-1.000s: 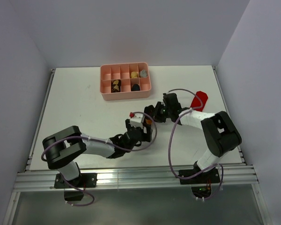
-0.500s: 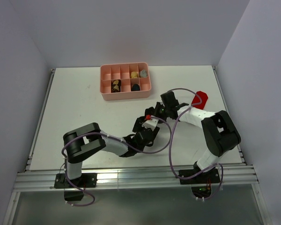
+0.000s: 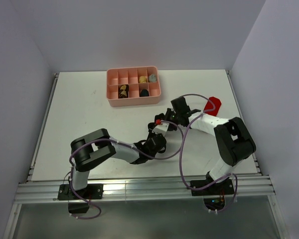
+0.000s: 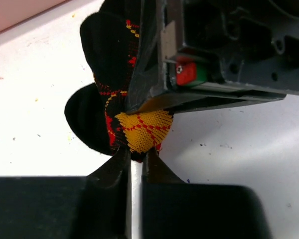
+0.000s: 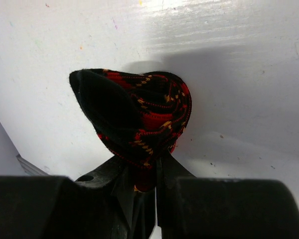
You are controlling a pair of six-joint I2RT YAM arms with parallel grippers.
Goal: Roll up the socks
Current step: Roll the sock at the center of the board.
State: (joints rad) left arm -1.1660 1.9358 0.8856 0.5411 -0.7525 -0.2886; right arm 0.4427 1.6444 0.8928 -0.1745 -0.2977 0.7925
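On the bench (image 3: 89, 109), the bunched black, red and yellow argyle sock (image 5: 139, 112) sits between both grips: right jaws pinch one edge, left jaws pinch the opposite tip, meeting head-on.

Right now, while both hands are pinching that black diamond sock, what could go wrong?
1. The left hand and the right hand each pinch only a small fold of the black and red sock, so it might slip out and unroll.
2. The hands are crowded together, so they could bump.
3. The red sock lies beside the right arm; a swing might shove it away.
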